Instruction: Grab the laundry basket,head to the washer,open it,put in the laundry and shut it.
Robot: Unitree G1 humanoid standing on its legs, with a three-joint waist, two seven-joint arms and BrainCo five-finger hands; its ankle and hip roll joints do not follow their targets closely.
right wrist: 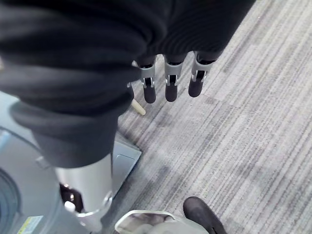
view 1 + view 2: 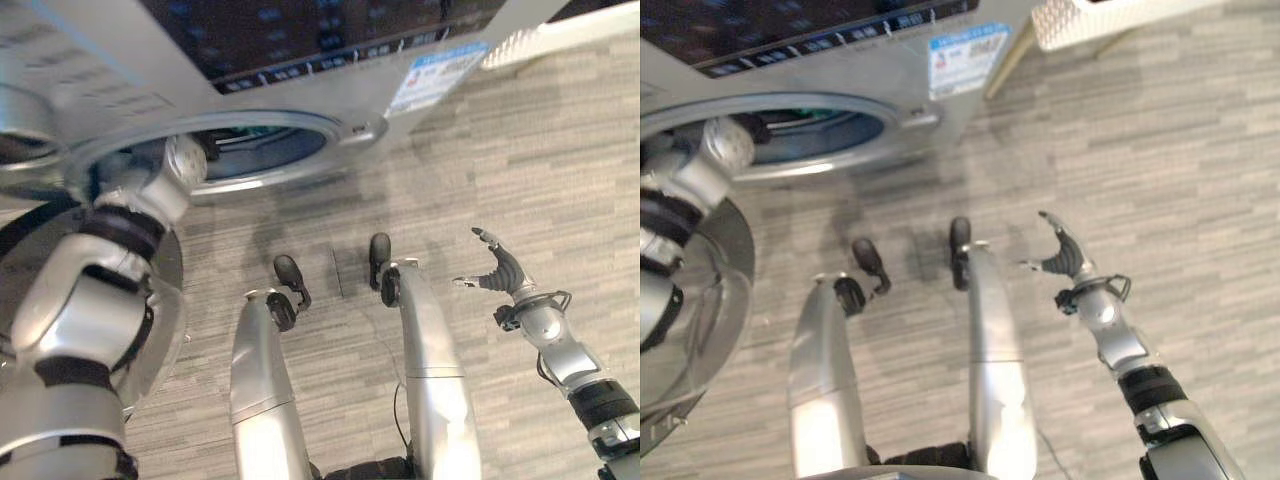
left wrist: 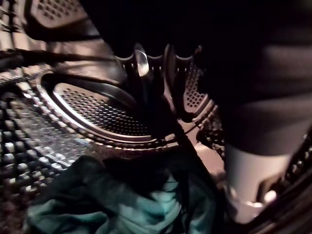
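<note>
right hand (image 2: 503,270) hangs in the right-middle of the left eye view over the grey striped floor (image 2: 560,150), fingers spread loose and holding nothing; its wrist view shows straight fingers (image 1: 168,85) over bare floor.

the left arm comes up from the lower left of the frame and goes through the round door opening (image 2: 262,150) of the washing machine (image 2: 300,70) in the upper left, with the open door (image 2: 690,310) hanging beside the arm at the left edge. in the left wrist view the left hand (image 3: 146,66) is inside the perforated steel drum (image 3: 92,109); the fingers are dark and half lost, cannot tell if they are curled or straight.

a teal cloth bundle, the laundry (image 3: 122,207), lies in the drum near the bottom of that wrist frame, below the hand; contact cannot be told. so the drum holds at least one garment.

a white perforated laundry basket (image 2: 1100,20) sits at the top right of the right eye view, well apart from both hands; its contents are out of sight.

judging progress: door open and laundry loaded, task looks late-stage. left: get the arm out and shut the door.
</note>
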